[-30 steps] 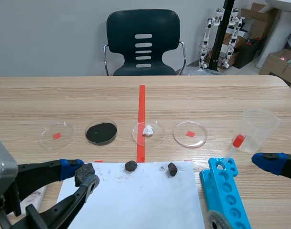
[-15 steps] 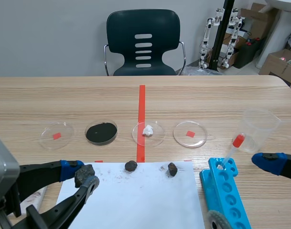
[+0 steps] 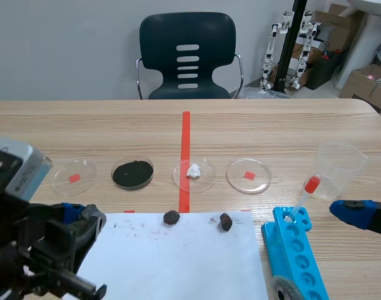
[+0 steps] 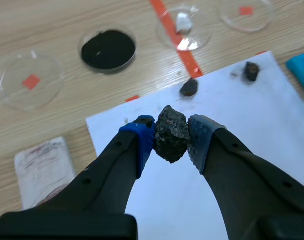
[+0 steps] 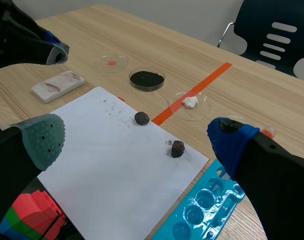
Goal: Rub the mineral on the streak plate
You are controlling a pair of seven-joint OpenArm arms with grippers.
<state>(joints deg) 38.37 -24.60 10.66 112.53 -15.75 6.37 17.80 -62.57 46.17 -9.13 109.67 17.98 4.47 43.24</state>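
Observation:
My left gripper (image 4: pixel 170 142) is shut on a dark, rough mineral (image 4: pixel 169 131), held above the far left corner of the white paper (image 4: pixel 226 125). The streak plate (image 4: pixel 43 169), a white tile with faint reddish marks, lies on the table beside that gripper, just off the paper's edge; the right wrist view shows the streak plate (image 5: pixel 58 85) too. In the scene view the left gripper (image 3: pixel 86 219) points down at the paper's left edge, and the arm hides the plate and the held mineral. My right gripper (image 5: pixel 134 139) is open and holds nothing, at the table's right side.
Two more dark minerals (image 3: pixel 171 217) (image 3: pixel 225 221) lie on the paper's far edge. Behind them stand several petri dishes, one with black powder (image 3: pixel 132 173) and one with a white lump (image 3: pixel 194 173). A blue tube rack (image 3: pixel 294 253), a dropper (image 3: pixel 305 195) and a clear beaker (image 3: pixel 338 167) are at the right.
The left arm has swung down and tilted over, so its gripper now points down at the paper's left edge with the mineral still in it. The right arm has not moved.

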